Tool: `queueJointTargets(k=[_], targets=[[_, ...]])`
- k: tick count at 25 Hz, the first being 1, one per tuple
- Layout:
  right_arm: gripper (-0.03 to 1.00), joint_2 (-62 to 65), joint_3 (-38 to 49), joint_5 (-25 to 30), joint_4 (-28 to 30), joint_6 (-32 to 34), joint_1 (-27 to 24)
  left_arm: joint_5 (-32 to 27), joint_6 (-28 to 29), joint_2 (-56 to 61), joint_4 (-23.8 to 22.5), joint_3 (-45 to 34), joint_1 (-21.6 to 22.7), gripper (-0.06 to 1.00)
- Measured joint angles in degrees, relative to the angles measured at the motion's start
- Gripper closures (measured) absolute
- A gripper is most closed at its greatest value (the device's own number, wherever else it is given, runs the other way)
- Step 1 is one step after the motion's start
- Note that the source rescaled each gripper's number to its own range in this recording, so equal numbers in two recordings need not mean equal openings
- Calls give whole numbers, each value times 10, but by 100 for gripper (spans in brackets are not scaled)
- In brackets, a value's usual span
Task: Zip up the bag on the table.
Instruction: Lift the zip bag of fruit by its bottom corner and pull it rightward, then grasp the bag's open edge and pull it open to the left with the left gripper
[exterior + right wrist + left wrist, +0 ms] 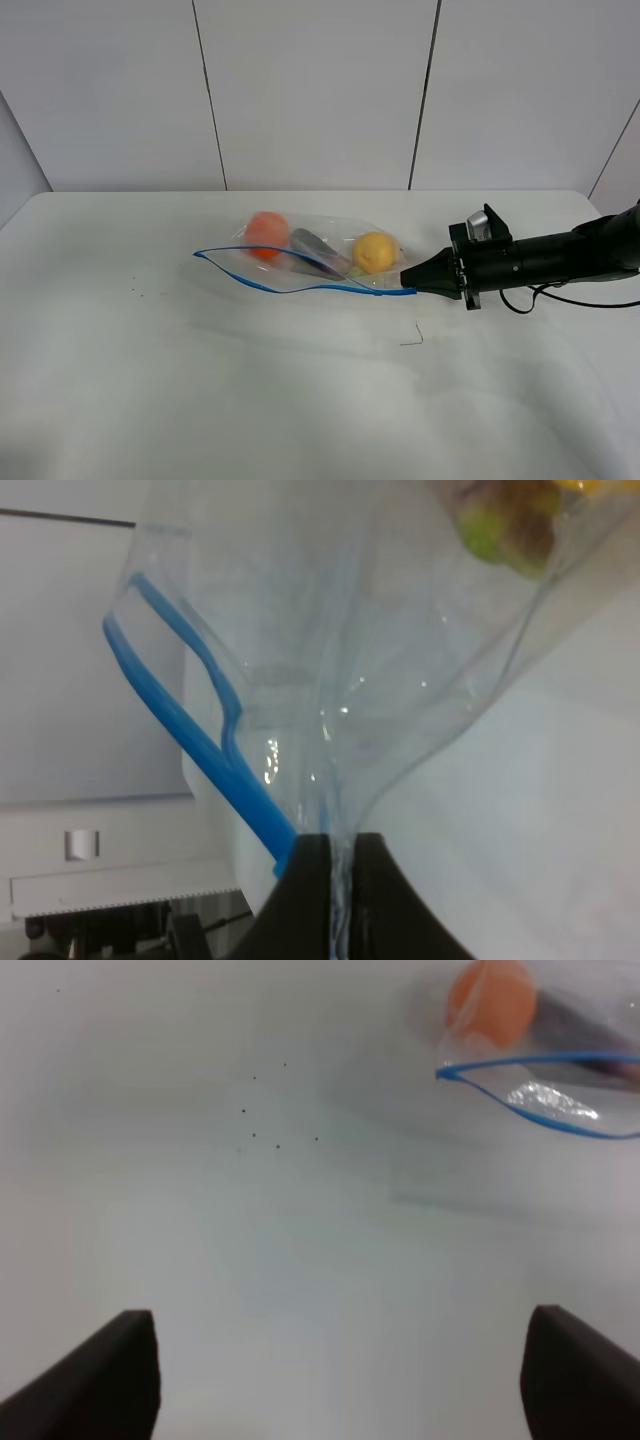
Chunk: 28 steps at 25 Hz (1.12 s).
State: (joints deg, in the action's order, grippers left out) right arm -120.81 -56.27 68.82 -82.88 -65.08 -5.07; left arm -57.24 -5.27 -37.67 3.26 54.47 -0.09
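Note:
The clear bag (318,262) lies on the white table (200,380), its blue zip strip (290,286) gaping open along the near edge. An orange (266,232), a dark eggplant (314,248) and a round yellow fruit (373,251) show through it. My right gripper (410,285) is shut on the bag's right corner at the end of the strip. In the right wrist view the gripper (340,852) pinches the plastic (330,630) beside the blue strip (200,740). My left gripper (340,1365) hangs open over bare table, short of the bag's left end (540,1090). It does not show in the exterior high view.
A black cable (560,297) trails from the right arm across the table. A small dark mark (415,338) lies in front of the right gripper. Tiny specks (135,292) dot the left side. White wall panels stand behind the table's far edge.

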Motion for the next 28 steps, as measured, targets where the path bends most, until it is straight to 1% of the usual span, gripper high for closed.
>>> queueJointTargets(k=[2,5,10,11,12,16,17,18,19,21,23,24,25,27,28], targets=[[97,0,0,1,-9,0,0,25,0,-57,10,16,0,-6],[97,0,0,3,-27,10,0,60,-8,-133,51,21,0,-6],[97,0,0,4,-48,28,0,92,-49,-214,157,21,-1,-6],[97,0,0,4,-49,29,0,92,-49,-214,157,21,-1,-6],[97,0,0,4,-49,29,0,99,-68,-238,196,21,-1,-6],[97,0,0,4,-51,30,0,112,-92,-279,261,17,-2,-6],[97,0,0,4,-53,30,0,112,-92,-279,261,17,-2,-6],[97,0,0,4,-53,30,0,123,-104,-295,308,-6,-7,-6],[97,0,0,4,-54,30,0,136,-111,-301,330,-20,-14,-6],[97,0,0,4,-55,30,0,181,-123,-306,385,-64,-44,-6],[97,0,0,4,-56,30,0,250,-127,-308,438,-106,-82,-6],[97,0,0,4,-57,30,0,250,-127,-308,438,-106,-82,-6],[97,0,0,4,-58,30,0,286,-127,-309,471,-129,-103,-6],[97,0,0,4,-58,30,0,349,-127,-309,517,-152,-142,-6],[97,0,0,4,-58,30,0,399,-127,-310,563,-165,-181,-6]])
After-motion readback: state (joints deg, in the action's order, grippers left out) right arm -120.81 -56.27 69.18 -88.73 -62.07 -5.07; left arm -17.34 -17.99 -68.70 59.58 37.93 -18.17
